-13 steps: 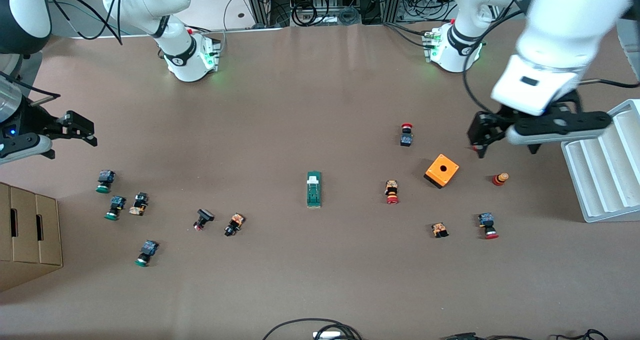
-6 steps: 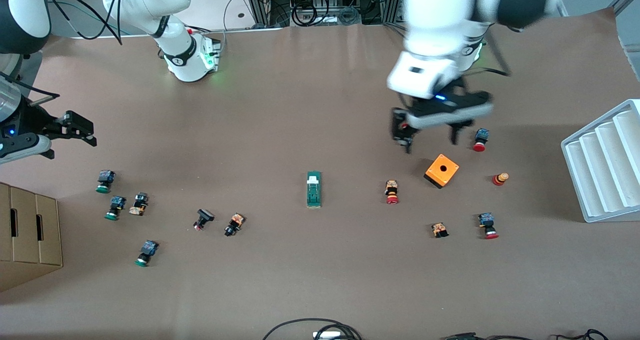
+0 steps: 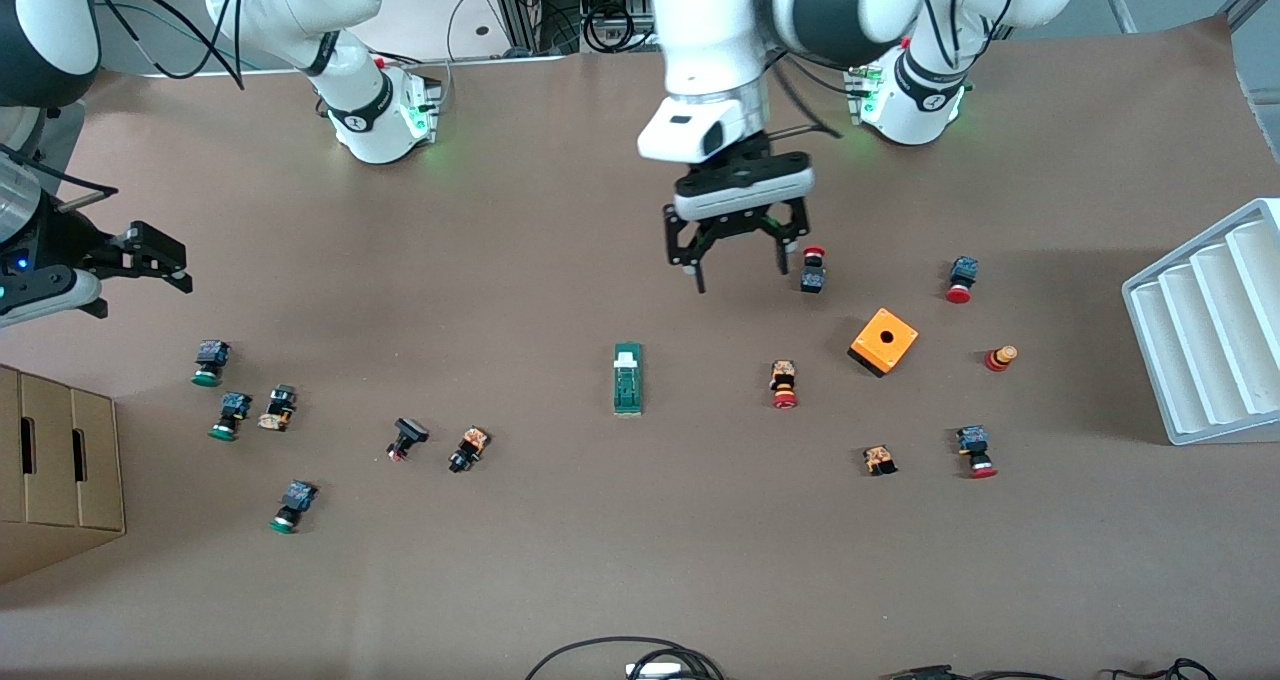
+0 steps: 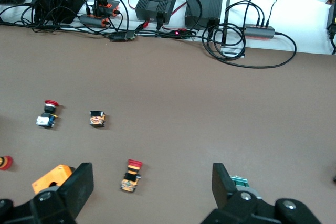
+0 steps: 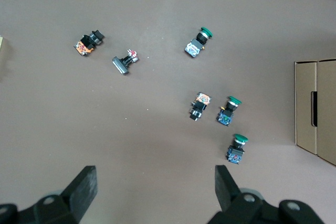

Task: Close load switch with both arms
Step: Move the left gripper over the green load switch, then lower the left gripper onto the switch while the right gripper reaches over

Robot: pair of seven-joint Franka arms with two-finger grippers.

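The load switch point(image 3: 627, 379) is a narrow green block with a white piece at one end. It lies flat near the middle of the table. My left gripper point(image 3: 740, 275) is open and empty. It hangs over bare table, beside a red-capped push button point(image 3: 813, 270), apart from the switch. In the left wrist view the gripper point(image 4: 151, 182) is open, and a green sliver of the switch point(image 4: 240, 181) shows past one finger. My right gripper point(image 3: 155, 258) is open and empty and waits over the right arm's end of the table. In the right wrist view it point(image 5: 155, 187) hangs over bare table.
An orange square box point(image 3: 884, 341) and several red-capped buttons lie toward the left arm's end. Several green-capped buttons point(image 3: 209, 362) lie toward the right arm's end, by a cardboard box point(image 3: 55, 465). A white ribbed tray point(image 3: 1210, 330) stands at the left arm's end.
My left arm has swung from beside the white tray toward the middle of the table. The right arm and the load switch have not moved.
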